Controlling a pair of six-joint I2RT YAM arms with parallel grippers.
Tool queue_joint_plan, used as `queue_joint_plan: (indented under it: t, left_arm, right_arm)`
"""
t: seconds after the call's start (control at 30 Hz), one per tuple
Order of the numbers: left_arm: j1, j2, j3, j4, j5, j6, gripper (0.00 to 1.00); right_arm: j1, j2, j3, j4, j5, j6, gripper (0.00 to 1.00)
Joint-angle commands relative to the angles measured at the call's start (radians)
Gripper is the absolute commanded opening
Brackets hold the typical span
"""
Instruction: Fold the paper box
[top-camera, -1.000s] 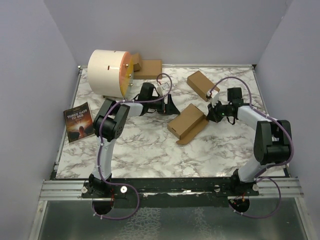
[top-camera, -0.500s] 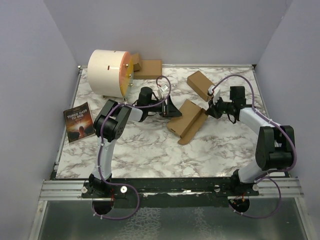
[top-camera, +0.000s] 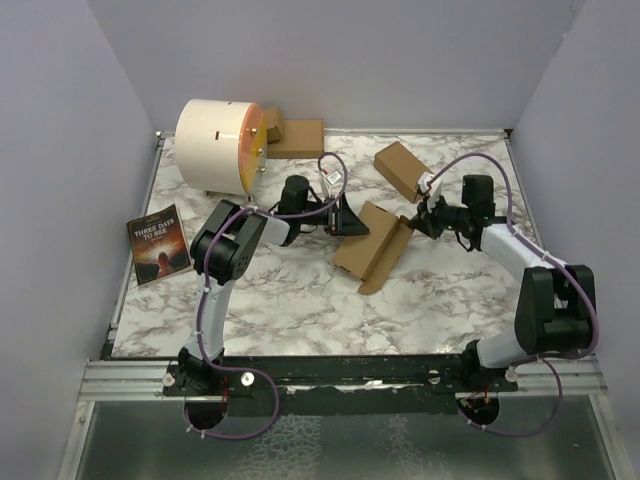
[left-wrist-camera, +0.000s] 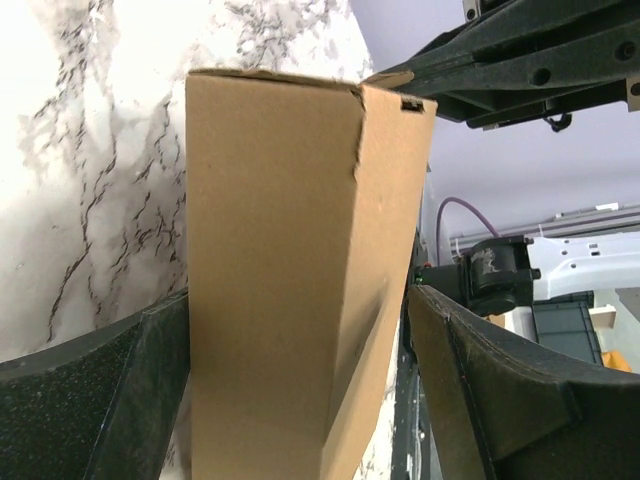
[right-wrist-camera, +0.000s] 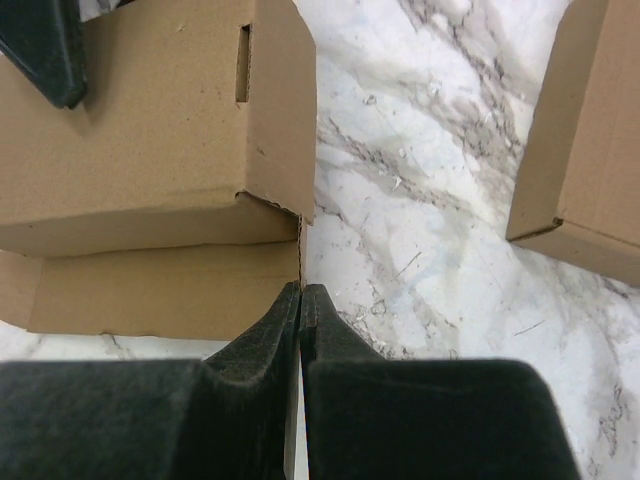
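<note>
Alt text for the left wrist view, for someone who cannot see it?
A plain brown cardboard paper box, partly folded into an oblong carton, stands between the left gripper's wide-set black fingers; whether they press it is unclear. White grey-veined marble table lies behind on the left, and the right arm's black parts cross the upper right.

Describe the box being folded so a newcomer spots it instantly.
On the marble table, look mid-table between the left end effector and the right end effector. The paper box there has a long flap open along one side, unlike the closed carton behind it to the right.
</note>
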Motion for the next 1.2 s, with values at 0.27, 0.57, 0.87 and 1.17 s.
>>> queue_joint_plan:
  t: [0.27,0.57,0.87,1.17]
  left_arm:
    - [-0.008,0.035,-0.039,0.398,0.044,-0.208,0.62]
    - [-0.007,0.064,-0.039,0.521,0.099,-0.263,0.26]
    - [0.041,0.185,0.027,0.991,0.165,-0.638,0.2]
    - [0.045,0.196,0.037,0.976,0.2,-0.642,0.2]
  right_arm:
    - [0.007,-0.063,-0.048,0.147,-0.066,0.036,0.01]
    - [0.005,-0.07,-0.044,0.105,-0.108,-0.012,0.01]
    - [0.007,-0.123,-0.087,0.087,-0.103,-0.117,0.01]
    - [0.022,-0.152,-0.076,0.049,-0.167,-0.189,0.01]
